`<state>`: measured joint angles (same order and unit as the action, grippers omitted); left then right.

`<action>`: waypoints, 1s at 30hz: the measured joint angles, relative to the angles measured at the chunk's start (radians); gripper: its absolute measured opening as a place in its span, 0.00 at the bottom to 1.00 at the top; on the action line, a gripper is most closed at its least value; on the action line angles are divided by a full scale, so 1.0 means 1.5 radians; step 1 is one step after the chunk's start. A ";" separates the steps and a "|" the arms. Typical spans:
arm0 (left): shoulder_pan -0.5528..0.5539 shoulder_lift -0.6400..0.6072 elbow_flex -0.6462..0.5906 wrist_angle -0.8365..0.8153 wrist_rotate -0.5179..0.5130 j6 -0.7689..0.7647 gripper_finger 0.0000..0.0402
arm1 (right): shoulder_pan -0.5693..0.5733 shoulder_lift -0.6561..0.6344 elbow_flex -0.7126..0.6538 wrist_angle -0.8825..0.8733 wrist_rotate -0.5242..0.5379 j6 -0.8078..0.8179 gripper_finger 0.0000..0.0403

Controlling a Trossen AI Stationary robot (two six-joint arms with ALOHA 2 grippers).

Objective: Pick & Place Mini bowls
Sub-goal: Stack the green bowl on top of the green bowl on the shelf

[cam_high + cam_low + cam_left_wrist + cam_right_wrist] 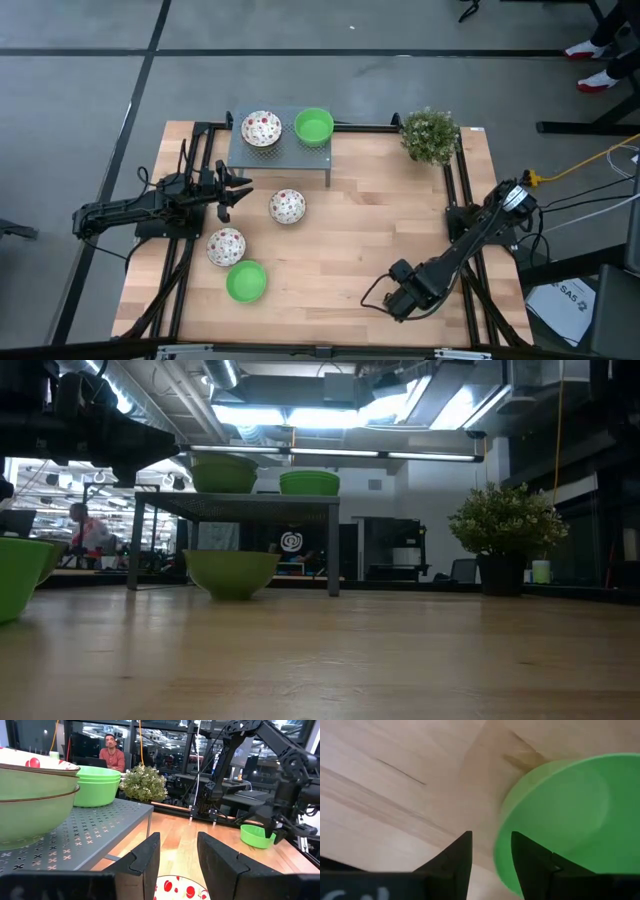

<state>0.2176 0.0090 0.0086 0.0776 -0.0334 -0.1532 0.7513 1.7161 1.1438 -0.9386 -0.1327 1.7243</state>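
Observation:
A grey perforated shelf [280, 160] carries a stack of speckled bowls [261, 128] and a stack of green bowls [314, 125]. On the table stand two speckled bowls [287, 206] [226, 246] and two green bowls [246, 281]. My left gripper [240, 195] hovers open beside the nearer speckled bowl [180, 890]. My right gripper [491, 837] is low at the table's near right, open. Its fingers stand on either side of the rim of one green bowl [560, 820], which my right arm hides in the high view. Whether they touch it, I cannot tell.
A bushy potted plant [430, 134] stands at the far right corner of the table. The wood between the two arms [350, 230] has bowls on it. A person [112, 755] sits in the room beyond the table. Cables lie beside the right arm's base.

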 joint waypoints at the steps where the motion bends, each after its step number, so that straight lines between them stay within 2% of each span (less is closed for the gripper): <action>1: 0.000 0.000 0.000 0.000 0.000 0.000 0.31 | 0.000 0.000 -0.009 0.012 -0.001 0.003 0.34; 9: 0.000 0.000 0.000 0.000 0.000 0.000 0.31 | 0.000 0.000 -0.024 0.017 -0.001 0.011 0.31; 18: 0.000 0.000 0.000 0.000 0.000 0.000 0.31 | -0.011 0.000 -0.024 0.019 -0.003 -0.004 0.03; 22: 0.000 0.000 0.000 0.000 0.000 0.000 0.31 | -0.026 -0.001 -0.024 0.040 0.002 -0.018 0.05; 30: 0.000 0.000 0.000 0.000 0.000 0.000 0.31 | -0.067 -0.001 -0.023 0.110 0.024 -0.055 0.02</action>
<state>0.2180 0.0090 0.0086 0.0776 -0.0334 -0.1534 0.6516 1.7145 1.1091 -0.7739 -0.0963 1.6418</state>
